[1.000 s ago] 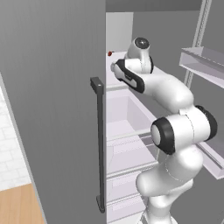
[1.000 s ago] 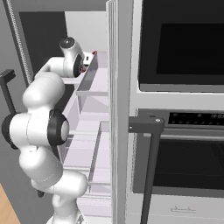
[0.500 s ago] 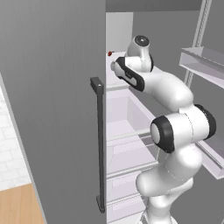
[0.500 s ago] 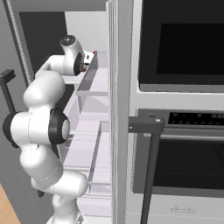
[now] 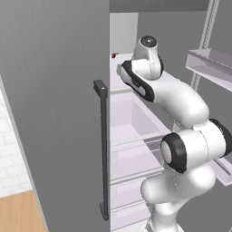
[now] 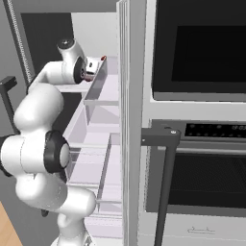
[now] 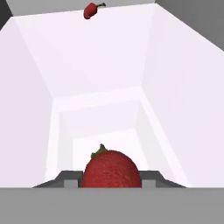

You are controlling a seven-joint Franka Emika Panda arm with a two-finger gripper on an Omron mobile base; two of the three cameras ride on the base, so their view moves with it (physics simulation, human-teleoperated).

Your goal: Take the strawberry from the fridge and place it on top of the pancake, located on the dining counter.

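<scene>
The strawberry (image 7: 111, 169) is held in the claw, above an upper shelf (image 7: 105, 70) inside the fridge (image 5: 54, 113); a second small fruit (image 7: 91, 10) lies farther back.

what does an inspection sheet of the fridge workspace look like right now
surface: white fridge shelf, door open.
job's things: strawberry is held between the end effector fingertips, above the upper shelf.
clutter: small red item at the far end of the hand view, too small to name.
grippers: end effector fingers closed on the strawberry.
cables: nothing seen.
surroundings: dark bar handle on the grey door; built-in oven to the right.
</scene>
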